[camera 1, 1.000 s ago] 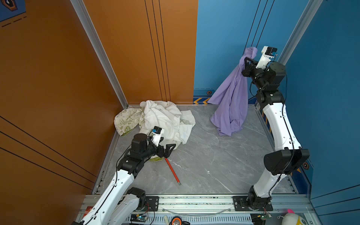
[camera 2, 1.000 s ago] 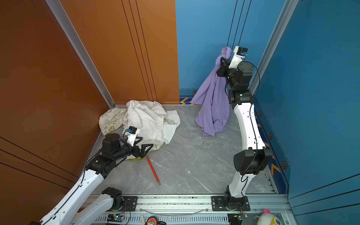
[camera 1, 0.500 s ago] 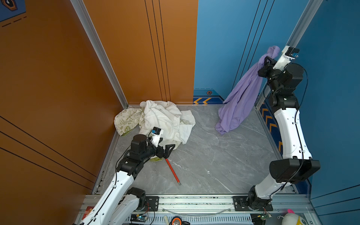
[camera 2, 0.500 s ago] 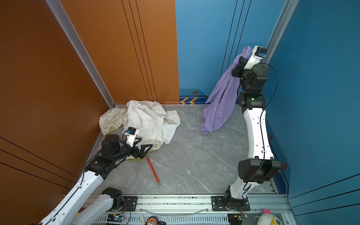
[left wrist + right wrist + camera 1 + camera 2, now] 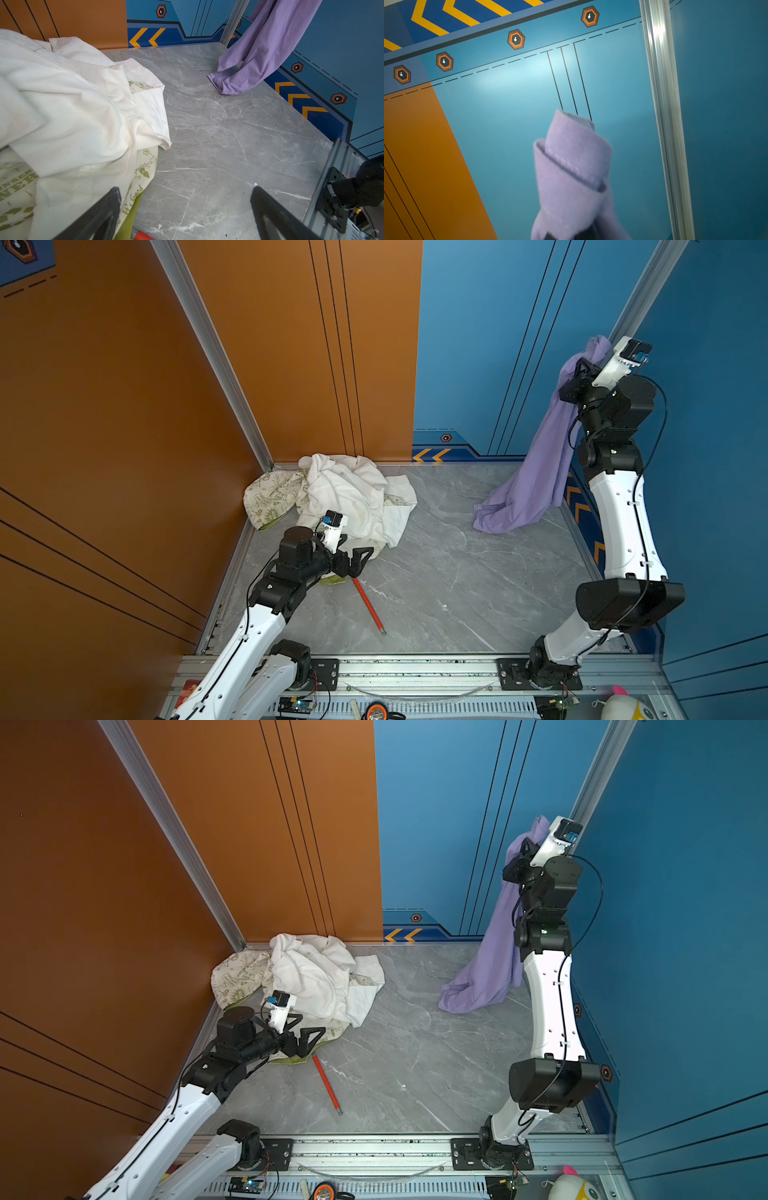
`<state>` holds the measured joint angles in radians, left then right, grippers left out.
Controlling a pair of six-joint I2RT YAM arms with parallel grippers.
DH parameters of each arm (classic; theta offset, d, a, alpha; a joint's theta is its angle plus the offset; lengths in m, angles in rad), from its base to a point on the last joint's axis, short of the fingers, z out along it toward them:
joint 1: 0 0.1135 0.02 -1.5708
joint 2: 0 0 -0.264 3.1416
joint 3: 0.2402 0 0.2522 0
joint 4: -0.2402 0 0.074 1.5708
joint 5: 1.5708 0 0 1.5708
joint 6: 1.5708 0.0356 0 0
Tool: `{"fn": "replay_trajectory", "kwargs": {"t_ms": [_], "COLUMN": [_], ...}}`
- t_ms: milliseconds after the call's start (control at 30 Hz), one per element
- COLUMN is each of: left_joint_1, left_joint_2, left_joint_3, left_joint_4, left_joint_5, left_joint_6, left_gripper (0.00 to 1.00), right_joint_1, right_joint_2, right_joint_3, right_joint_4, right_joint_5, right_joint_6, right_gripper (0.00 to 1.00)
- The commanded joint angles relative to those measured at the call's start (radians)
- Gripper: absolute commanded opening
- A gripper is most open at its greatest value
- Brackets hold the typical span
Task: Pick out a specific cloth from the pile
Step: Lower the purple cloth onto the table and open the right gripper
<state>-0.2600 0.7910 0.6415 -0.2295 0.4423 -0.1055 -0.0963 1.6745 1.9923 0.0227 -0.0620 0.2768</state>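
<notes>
light: bright, even | glare: pale patch on blue wall (image 5: 519, 76) beyond the cloth (image 5: 571, 176) | blur: the cloth's near folds soft | shadows: faint, soft

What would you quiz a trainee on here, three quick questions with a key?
1. True or false: the plain lavender fabric garment hangs wholly clear of the grey marbled tabletop.
2. Which jaws grip that garment? A left, B right, C both.
3. Fill in: the cream green-printed cloth lies partly ___ the plain white shirt.
Key: 1 false, its lower end rests on the tabletop. 2 B, the right jaws. 3 under.
</notes>
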Motion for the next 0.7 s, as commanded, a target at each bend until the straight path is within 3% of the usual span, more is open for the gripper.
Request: {"fn": "replay_trajectory", "kwargs": {"t_ms": [0,200,533,667], "left_joint_1": [0.009,0.007,0.007,0.007], "left_joint_2": [-0.001,-0.013,-0.014,-0.024], "left_joint_3": [0.015,0.013,0.026,0.013], "left_joint_4": [0.01,0.009,0.01,0.01], "left_joint_5": [-0.02,-0.028,-0.03,-0.034], "left_joint_6": [-0.019,-0.026,-0.038,-0.054], "left_gripper": [0.98,0.98,0.98,0.98], "right_joint_1": [0.012,0.016,0.049,0.056], "right_joint_2": [0.039,0.071,0.022,-0.002], "right_joint_3": [0.015,-0.04,-0.417,-0.574], "right_joint_4": [0.042,-0.039,-0.021,-0.024], "right_joint_5": [-0.051,-0.072,-0.01,0.069], "right_joint_6": [0.02,-0.024,-0.094,-0.119], "right_gripper": [0.0,0.0,0.0,0.0]}}
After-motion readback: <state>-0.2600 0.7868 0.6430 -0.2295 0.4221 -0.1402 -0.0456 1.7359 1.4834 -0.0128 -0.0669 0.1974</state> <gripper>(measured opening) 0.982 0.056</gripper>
